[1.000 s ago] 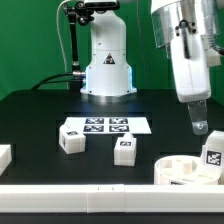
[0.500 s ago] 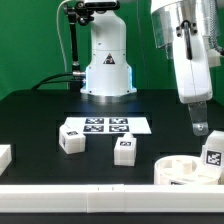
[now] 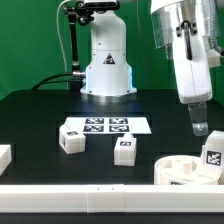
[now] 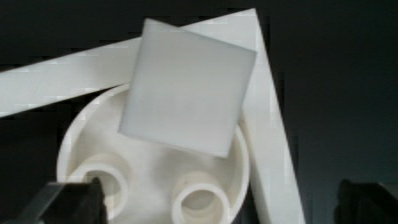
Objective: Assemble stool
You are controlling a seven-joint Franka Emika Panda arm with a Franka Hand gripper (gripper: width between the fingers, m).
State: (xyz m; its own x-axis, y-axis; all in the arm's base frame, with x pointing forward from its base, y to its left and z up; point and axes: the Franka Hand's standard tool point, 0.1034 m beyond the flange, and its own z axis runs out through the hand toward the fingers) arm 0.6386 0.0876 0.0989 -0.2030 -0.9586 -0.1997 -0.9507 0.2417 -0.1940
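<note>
The round white seat disc (image 3: pixel 180 168) lies at the front of the exterior view's right, sockets up. One white leg (image 3: pixel 212 152) with a marker tag stands at the disc's right side. Two more tagged legs (image 3: pixel 72 138) (image 3: pixel 124 150) lie on the black table near the middle. My gripper (image 3: pixel 200 127) hangs just above the disc, beside the standing leg, and holds nothing. In the wrist view the seat disc (image 4: pixel 107 150) with two round sockets fills the picture, the leg (image 4: pixel 187 90) rises from it, and my gripper (image 4: pixel 217 205) is open, its dark fingers (image 4: pixel 71 200) set wide apart.
The marker board (image 3: pixel 105 125) lies in front of the robot base (image 3: pixel 107 70). A plain white block (image 3: pixel 5 155) sits at the exterior view's left edge. A white rail (image 3: pixel 80 190) runs along the table's front edge, and white bars (image 4: pixel 54 85) border the disc.
</note>
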